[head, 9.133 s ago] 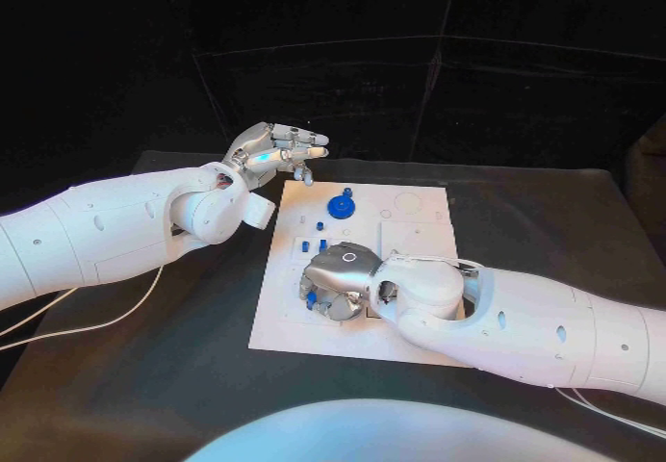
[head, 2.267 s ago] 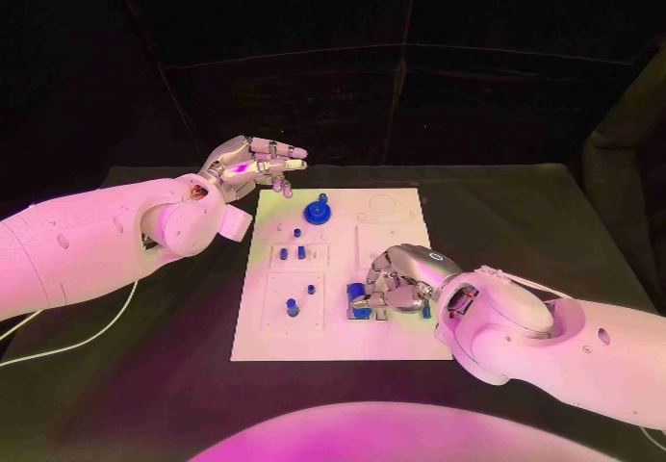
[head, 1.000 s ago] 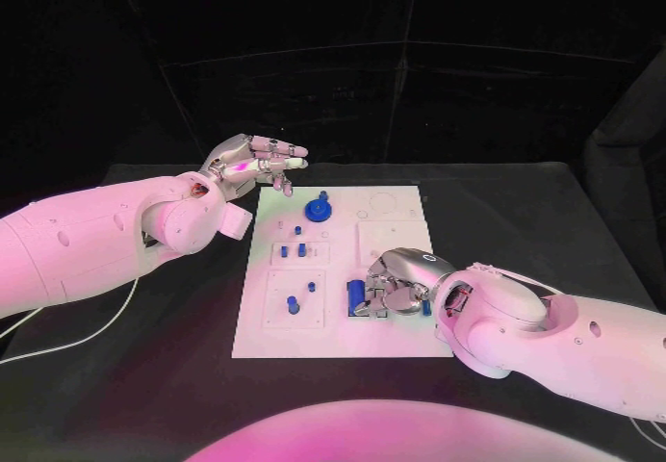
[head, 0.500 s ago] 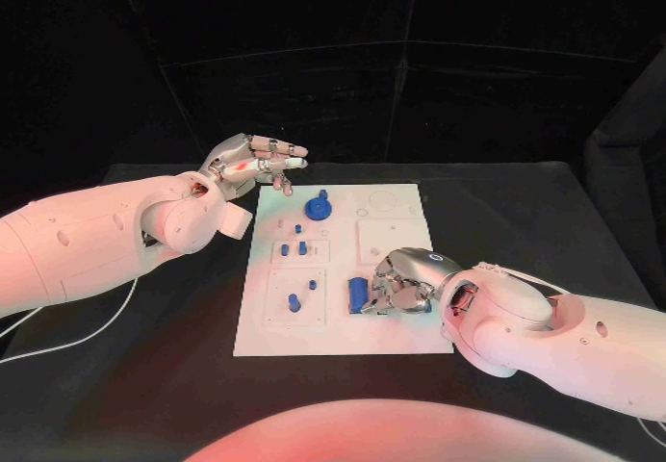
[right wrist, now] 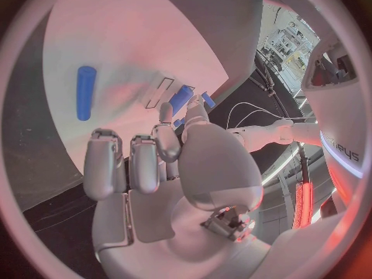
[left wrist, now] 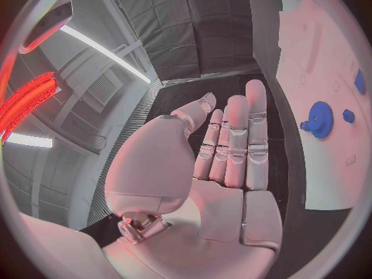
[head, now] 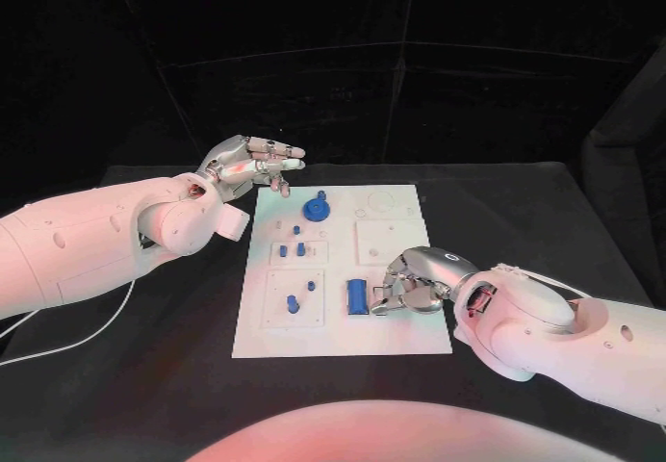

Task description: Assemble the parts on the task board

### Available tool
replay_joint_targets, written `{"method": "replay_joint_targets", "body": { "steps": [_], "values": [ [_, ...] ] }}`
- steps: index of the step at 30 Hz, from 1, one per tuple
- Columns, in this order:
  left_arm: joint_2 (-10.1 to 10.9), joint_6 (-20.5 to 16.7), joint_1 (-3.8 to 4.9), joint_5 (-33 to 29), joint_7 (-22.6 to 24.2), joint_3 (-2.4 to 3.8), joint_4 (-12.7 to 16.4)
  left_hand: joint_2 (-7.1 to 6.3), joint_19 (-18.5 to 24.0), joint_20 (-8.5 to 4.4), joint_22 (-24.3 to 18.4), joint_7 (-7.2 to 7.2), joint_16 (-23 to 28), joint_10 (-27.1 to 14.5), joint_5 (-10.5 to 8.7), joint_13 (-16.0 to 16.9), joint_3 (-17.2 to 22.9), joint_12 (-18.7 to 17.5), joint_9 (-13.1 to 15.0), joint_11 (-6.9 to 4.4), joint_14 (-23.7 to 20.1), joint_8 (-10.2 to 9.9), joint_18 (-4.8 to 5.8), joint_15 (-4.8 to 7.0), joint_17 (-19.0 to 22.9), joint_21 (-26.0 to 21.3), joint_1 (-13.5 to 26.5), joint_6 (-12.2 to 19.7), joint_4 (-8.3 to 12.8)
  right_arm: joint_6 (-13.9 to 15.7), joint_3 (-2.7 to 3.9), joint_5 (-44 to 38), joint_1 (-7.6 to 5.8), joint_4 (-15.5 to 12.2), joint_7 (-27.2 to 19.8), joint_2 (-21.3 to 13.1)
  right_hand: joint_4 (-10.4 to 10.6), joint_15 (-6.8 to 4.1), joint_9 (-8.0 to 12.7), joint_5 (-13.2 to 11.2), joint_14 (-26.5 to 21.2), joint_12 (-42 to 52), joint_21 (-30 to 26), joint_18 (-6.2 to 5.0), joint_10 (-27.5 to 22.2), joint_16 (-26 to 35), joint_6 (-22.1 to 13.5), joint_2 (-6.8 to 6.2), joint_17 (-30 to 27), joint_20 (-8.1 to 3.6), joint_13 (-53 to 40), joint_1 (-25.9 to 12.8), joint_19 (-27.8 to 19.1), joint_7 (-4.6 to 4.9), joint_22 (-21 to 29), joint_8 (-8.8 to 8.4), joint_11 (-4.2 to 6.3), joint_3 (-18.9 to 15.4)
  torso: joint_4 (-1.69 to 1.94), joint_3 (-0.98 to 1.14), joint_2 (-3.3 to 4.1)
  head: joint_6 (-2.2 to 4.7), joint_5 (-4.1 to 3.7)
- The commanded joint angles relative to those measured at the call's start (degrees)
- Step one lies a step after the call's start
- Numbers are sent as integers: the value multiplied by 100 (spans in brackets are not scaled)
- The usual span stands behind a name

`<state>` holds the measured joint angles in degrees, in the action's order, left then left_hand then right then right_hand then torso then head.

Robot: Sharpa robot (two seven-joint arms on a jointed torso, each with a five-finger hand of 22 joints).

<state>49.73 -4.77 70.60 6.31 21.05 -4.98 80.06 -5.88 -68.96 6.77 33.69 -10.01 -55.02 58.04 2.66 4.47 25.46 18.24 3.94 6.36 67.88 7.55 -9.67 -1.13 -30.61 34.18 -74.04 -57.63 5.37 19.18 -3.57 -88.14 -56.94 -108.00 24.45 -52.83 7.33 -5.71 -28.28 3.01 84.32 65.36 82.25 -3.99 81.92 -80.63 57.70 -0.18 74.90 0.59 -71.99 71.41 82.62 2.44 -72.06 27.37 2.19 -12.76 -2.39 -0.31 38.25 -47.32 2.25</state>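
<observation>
1. The right hand [head: 412,285] hovers over the near right part of the task board [head: 402,332], just beside a long blue part [head: 357,295] lying flat there; its curled fingers and the white arm behind them block any approach from the right.
2. The left hand [head: 253,163] hovers at the board's far left corner, off the plate, close to the round blue gear [head: 315,207].
3. Small blue pegs [head: 292,249] stand on the left half, with narrow gaps between them.
4. The board's far right part and its near edge lie bare, open from above.
5. Black table [head: 527,212] to the right of the board is free.
</observation>
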Motion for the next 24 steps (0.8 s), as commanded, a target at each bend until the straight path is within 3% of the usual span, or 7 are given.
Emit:
{"method": "replay_joint_targets", "body": {
  "steps": [1, 4, 8, 11, 18, 24],
  "values": [
    [12, 53, 9, -11, 19, 2, 14, 45, 53, 2, -4, -10, 6, -50, 31, -10, -11, 32, -8, -5, -44, 20, -79, -13, 5, -40, -9, 14, 38, 551, 1, 327, -7, -100, -319, -179, -60, 40, 41, 82, 285, -33, -39, 43, -21, 25, -93, 119, -18, 29, 19, 91, -14, 34, 15, -94, -62, 19, 3, -2, -2, 13, -10],
    [17, 47, 9, -11, 26, 2, 18, 45, 53, 2, -4, -10, 6, -50, 31, -10, -11, 32, -8, -5, -44, 20, -79, -13, 5, -40, -9, 14, 38, 660, 2, 446, -9, -198, -333, -456, -151, 90, 164, 440, 281, -80, -54, 40, -48, 48, -242, 296, -46, 68, 38, 274, -26, 122, 40, -344, -125, 91, -8, -8, -11, 30, -36],
    [19, 39, 9, -11, 38, 1, 39, 45, 53, 2, -4, -10, 6, -50, 31, -10, -11, 32, -8, -5, -44, 20, -79, -13, 5, -40, -9, 14, 38, 591, 2, 566, -13, -257, -206, -904, -262, 191, 533, 555, 273, -179, -82, 29, -92, 87, -307, 458, -92, 168, 85, 409, -50, 262, 82, -894, -242, 120, -11, -17, -15, 60, -135],
    [18, 37, 9, -11, 43, 1, 50, 45, 53, 2, -4, -10, 6, -50, 31, -10, -11, 32, -8, -5, -44, 20, -79, -13, 5, -40, -9, 14, 38, 522, 1, 473, -13, -250, -67, -1077, -284, 209, 670, 592, 272, -200, -86, 27, -98, 92, -252, 479, -95, 192, 93, 405, -52, 282, 85, -1056, -263, 104, -23, -15, -16, 61, -166],
    [5, 42, 8, -11, 47, -3, 45, 45, 53, 2, -4, -10, 6, -50, 31, -10, -11, 32, -8, -5, -44, 20, -79, -13, 5, -40, -9, 14, 38, 296, -1, 93, -11, -197, 335, -1141, -177, 209, 839, 641, 279, -199, -80, 27, -81, 81, -23, 426, -73, 201, 81, 172, -43, 261, 66, -1214, -255, -46, -53, 4, -18, 80, -196],
    [1, 52, 8, -11, 46, -9, 39, 45, 53, 2, -4, -10, 6, -50, 31, -10, -11, 32, -8, -5, -44, 20, -79, -13, 5, -40, -9, 14, 38, -60, -3, -92, -7, -50, 639, -985, -82, 183, 864, 741, 278, -234, -89, 24, -88, 88, 157, 328, -78, 183, 96, 17, -48, 215, 78, -1221, -221, -197, -33, 2, -9, 72, -215]
  ]
}}
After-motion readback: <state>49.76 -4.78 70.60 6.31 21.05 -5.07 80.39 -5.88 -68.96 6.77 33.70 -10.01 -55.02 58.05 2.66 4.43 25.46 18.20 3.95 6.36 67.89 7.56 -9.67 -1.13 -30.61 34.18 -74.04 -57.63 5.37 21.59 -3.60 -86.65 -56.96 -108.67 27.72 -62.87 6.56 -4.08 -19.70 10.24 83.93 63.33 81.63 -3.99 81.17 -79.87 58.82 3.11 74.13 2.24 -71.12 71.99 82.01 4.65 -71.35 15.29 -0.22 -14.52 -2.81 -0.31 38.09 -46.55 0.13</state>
